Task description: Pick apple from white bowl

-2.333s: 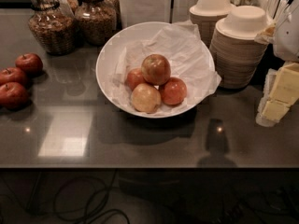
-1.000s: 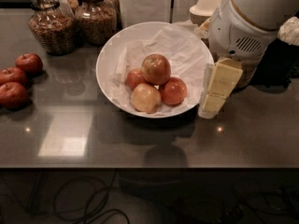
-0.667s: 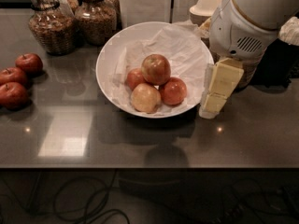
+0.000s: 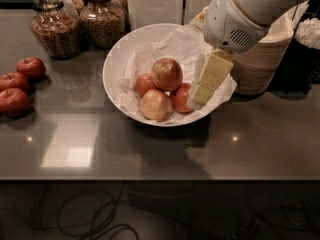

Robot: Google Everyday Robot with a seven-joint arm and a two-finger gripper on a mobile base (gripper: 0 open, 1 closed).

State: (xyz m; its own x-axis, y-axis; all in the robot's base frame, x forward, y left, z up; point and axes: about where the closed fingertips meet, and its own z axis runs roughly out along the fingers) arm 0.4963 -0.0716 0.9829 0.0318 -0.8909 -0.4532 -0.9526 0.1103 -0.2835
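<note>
The apple (image 4: pixel 167 74), mottled red-orange, lies on top of the pile in the white bowl (image 4: pixel 113 64), which is lined with crumpled white paper. A paler yellow-tan apple (image 4: pixel 156 105) and two smaller red apples (image 4: pixel 145 83) (image 4: pixel 180 98) lie around it. My gripper (image 4: pixel 204 84), cream-coloured, hangs from the white arm (image 4: pixel 235 19) over the right side of the bowl, just right of the apples and apart from the mottled apple.
Three dark red apples (image 4: pixel 15 84) lie on the dark counter at the left. Two glass jars (image 4: pixel 50 26) (image 4: pixel 102 16) stand behind the bowl's left. Stacked beige bowls (image 4: pixel 260 59) stand at the right, partly behind the arm, and a dark container (image 4: pixel 302 49) stands beyond them.
The arm and gripper have moved left, from beside the bowl's right rim to over the bowl's right side, nearer the apples. The apples have not moved.
</note>
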